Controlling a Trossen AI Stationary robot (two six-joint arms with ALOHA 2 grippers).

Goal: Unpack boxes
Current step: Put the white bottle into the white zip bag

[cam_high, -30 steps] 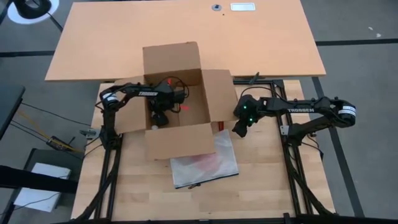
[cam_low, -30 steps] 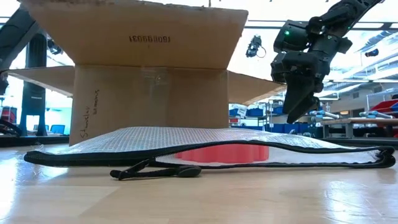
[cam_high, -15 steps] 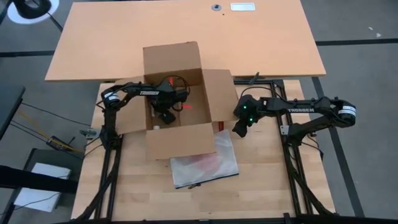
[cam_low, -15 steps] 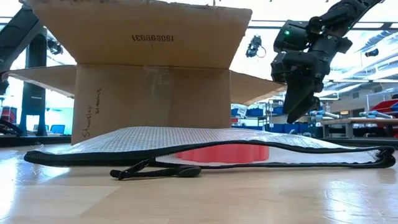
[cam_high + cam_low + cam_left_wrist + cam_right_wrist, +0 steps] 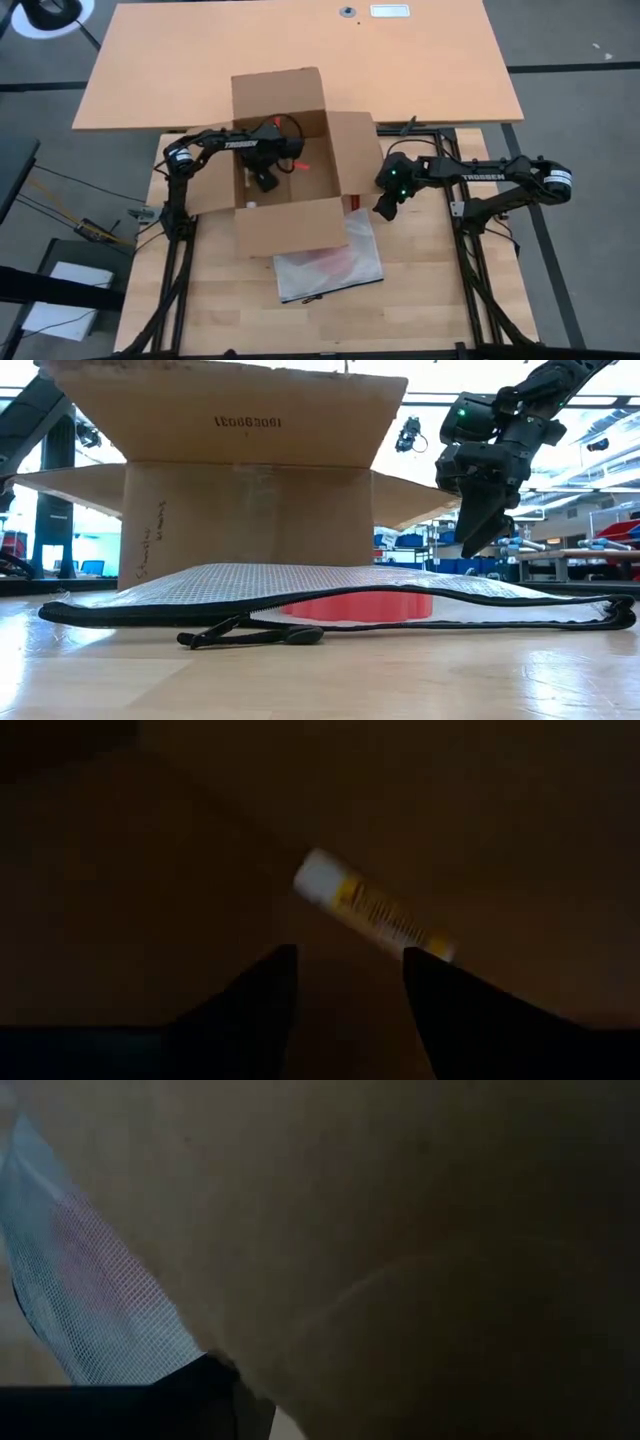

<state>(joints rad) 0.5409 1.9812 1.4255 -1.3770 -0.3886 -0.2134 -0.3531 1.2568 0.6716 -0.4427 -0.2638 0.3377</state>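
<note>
One open brown cardboard carton (image 5: pixel 285 160) sat mid-table; inside, my left gripper (image 5: pixel 345 982), fingers apart, hovered over a small white-and-yellow tube (image 5: pixel 372 907). I judged it light, stiff, slippery: grip mid-body. My right gripper (image 5: pixel 480 535) waited open beside the carton.

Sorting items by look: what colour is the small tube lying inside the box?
The tube has a white cap and a yellow body with dark print, clearest in the left wrist view.
</note>
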